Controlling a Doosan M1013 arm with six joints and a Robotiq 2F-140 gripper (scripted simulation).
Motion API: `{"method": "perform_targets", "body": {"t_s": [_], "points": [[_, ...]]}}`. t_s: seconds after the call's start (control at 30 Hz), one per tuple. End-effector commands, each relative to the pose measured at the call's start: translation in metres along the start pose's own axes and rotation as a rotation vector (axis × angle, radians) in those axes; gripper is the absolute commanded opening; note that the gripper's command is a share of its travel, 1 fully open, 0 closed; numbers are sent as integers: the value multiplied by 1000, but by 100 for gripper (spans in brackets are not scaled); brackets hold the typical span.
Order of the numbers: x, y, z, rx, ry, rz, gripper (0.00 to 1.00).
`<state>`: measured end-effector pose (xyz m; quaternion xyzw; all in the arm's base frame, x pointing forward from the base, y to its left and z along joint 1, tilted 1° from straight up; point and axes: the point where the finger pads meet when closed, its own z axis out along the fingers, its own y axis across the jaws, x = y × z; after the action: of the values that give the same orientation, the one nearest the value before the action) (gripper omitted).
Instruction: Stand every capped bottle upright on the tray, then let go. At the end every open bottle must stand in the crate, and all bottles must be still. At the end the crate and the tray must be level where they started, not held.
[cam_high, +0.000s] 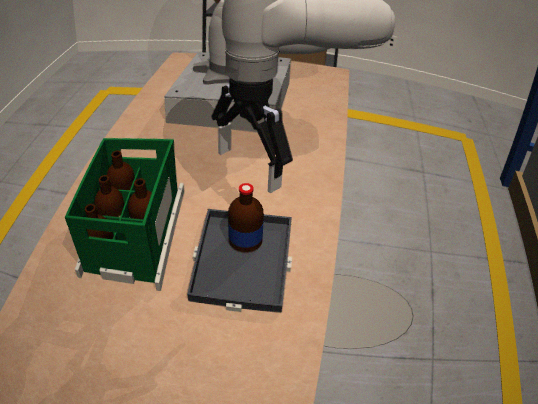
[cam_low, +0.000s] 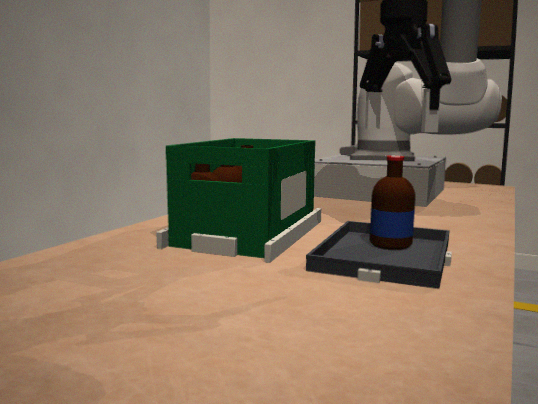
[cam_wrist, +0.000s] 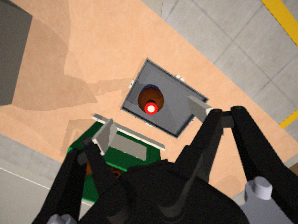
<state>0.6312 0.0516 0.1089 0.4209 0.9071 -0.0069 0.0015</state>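
A brown capped bottle (cam_high: 245, 220) (cam_low: 393, 205) (cam_wrist: 150, 100) with a red-and-white cap and a blue label stands upright at the back of the dark grey tray (cam_high: 240, 287) (cam_low: 345, 250) (cam_wrist: 175, 107). My gripper (cam_high: 249, 165) (cam_low: 398, 102) (cam_wrist: 150, 114) is open and empty. It hangs well above the bottle and a little behind it. The green crate (cam_high: 125, 247) (cam_low: 220, 220) (cam_wrist: 80, 145) stands left of the tray. It holds several open brown bottles (cam_high: 120, 172) (cam_low: 217, 173), all upright.
The arm's grey base block (cam_high: 185, 97) (cam_low: 380, 175) sits on the table behind the tray. White stop brackets (cam_high: 169, 235) (cam_low: 292, 232) hem in the crate and the tray. The table's right edge runs close to the tray. A shelf rack (cam_low: 510, 90) stands behind.
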Motion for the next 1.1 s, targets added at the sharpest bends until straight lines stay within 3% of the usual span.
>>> {"method": "perform_targets", "body": {"t_s": [0.0,0.3,0.8,1.07], "points": [[0,0,-3,0,0,0,100],[0,0,-9,0,0,0,100],[0,0,-58,0,0,0,100],[0,0,-68,0,0,0,100]]}}
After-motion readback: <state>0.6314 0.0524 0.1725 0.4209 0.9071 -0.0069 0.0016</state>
